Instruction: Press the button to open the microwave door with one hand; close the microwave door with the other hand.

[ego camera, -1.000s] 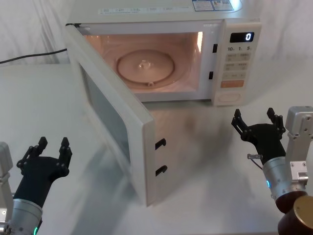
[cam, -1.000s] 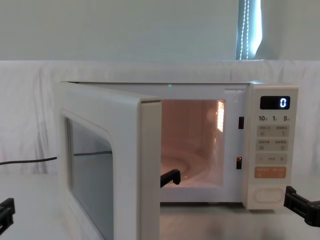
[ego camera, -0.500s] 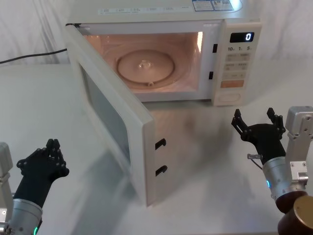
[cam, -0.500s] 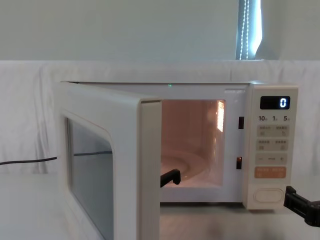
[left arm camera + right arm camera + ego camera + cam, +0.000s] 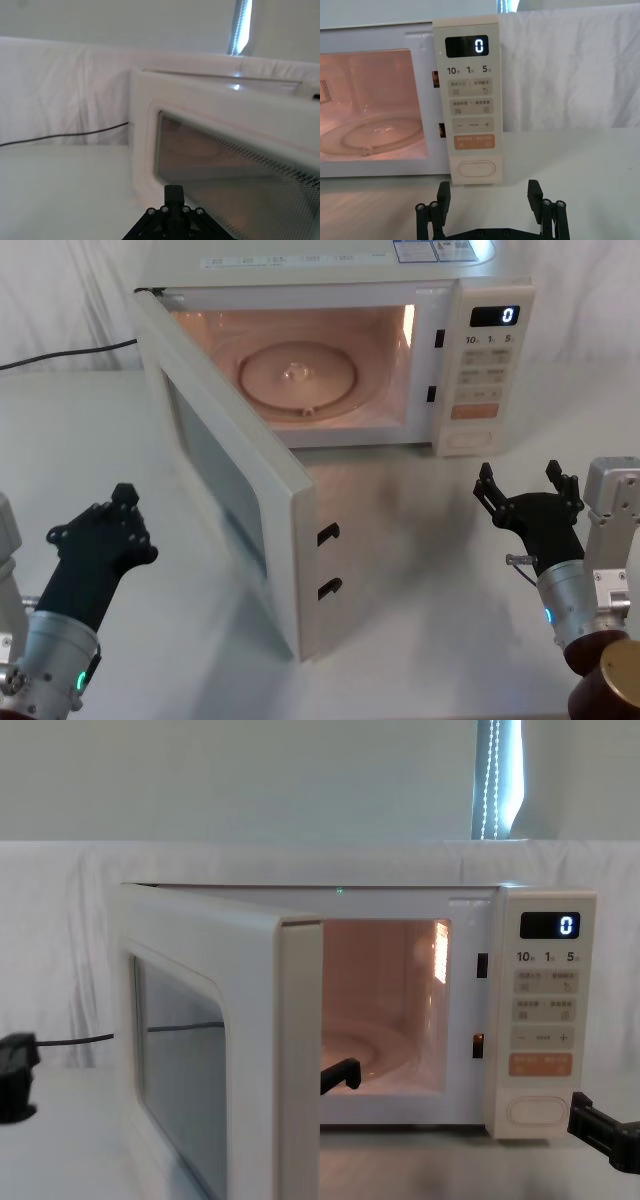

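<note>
Microwave door (image 5: pixel 235 495): one, swung wide open toward the near left over the tabletop (image 5: pixel 420 570), lit cavity exposed, one glass turntable (image 5: pixel 296 377) inside. One button (image 5: pixel 477 169) sits lowest on the right-hand panel. Left gripper (image 5: pixel 118 518), fingers pressed together, hovers left of the door. Right gripper (image 5: pixel 528 490), fingers spread, hovers near the button, apart from it.

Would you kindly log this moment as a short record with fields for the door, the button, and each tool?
microwave door: swung open, cavity lit
button: untouched, low on the panel
left tool: shut, raised on the table left of the door's outer face, not touching
right tool: open, low in front of the panel
display: reads 0
</note>
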Tool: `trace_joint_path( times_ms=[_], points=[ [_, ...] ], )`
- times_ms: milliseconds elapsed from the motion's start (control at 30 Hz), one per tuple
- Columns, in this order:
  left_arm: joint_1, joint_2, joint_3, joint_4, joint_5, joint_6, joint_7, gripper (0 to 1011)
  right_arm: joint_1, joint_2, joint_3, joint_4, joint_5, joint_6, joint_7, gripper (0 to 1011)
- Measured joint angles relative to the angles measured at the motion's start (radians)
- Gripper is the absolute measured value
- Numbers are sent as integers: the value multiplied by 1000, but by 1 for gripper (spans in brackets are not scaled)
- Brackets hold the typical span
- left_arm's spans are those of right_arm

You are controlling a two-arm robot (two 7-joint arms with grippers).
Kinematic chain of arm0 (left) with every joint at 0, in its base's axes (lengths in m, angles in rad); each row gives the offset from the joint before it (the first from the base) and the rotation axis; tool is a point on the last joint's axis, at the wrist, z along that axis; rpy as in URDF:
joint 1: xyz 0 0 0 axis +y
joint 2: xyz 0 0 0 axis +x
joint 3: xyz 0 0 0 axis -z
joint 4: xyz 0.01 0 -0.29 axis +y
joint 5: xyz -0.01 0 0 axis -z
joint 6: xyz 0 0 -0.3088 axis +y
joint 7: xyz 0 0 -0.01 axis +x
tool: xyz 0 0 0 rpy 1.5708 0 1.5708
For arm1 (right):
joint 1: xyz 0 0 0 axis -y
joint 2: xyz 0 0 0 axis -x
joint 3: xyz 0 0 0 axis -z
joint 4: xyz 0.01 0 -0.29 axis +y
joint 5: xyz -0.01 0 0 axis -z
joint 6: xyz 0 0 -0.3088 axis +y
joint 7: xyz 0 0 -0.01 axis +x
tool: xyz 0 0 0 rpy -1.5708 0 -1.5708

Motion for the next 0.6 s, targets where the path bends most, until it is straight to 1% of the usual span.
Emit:
trace_joint_path(
  times_ms=[200, 267, 367, 400, 467, 600],
  points=[
    [-38, -9, 12, -13, 2, 23, -29, 0, 0, 0, 0, 0, 0, 0, 0, 1000],
    [-50, -9, 16, -13, 3, 23, -38, 0, 0, 0, 0, 0, 0, 0, 0, 1000],
    [-85, -13, 23, -2, -6, 26, -56, 0, 0, 0, 0, 0, 0, 0, 0, 1000],
    [-85, -13, 23, -2, -6, 26, -56, 0, 0, 0, 0, 0, 0, 0, 0, 1000],
    [-110, -14, 30, 8, -11, 32, -63, 0, 0, 0, 0, 0, 0, 0, 0, 1000],
    [-137, -10, 41, 20, -16, 44, -74, 0, 0, 0, 0, 0, 0, 0, 0, 1000]
  ],
)
